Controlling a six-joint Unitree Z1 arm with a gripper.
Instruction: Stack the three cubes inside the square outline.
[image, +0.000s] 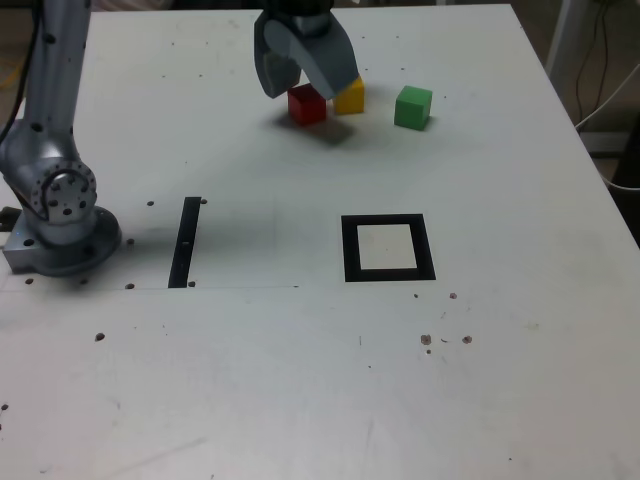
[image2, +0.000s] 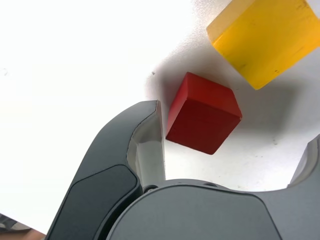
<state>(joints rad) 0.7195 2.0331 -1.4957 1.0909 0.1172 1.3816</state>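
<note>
We see a broad white tabletop (image: 300, 400), scuffed and dotted with small dark marks and holes. On the exterior view's left stands the grey arm (image: 55, 180), its rounded base planted on the tabletop and its column rising out of the picture. The arm's dark grey hand (image: 306, 80) hangs at the far side of the tabletop, released, its two jaws spread wide apart.

Nearer the camera lies the square outline (image: 388, 248), a thick black frame with a white centre, flat on the tabletop and holding nothing. To the exterior view's left of it, well apart, we find a thin black strip (image: 185, 242) running toward the far edge.

The three cubes all rest at the far side, well apart from the square outline. The red cube (image: 307, 104) sits below the spread jaws; in the wrist view we see one jaw appear just beside it, and the other jaw stands clear of it. The yellow cube (image: 350, 97) sits just beside the red one on the exterior view's right, with a narrow gap showing between them in the wrist view. The green cube (image: 413, 107) rests farther to the exterior view's right, apart from the yellow one and outside the hand.
</note>
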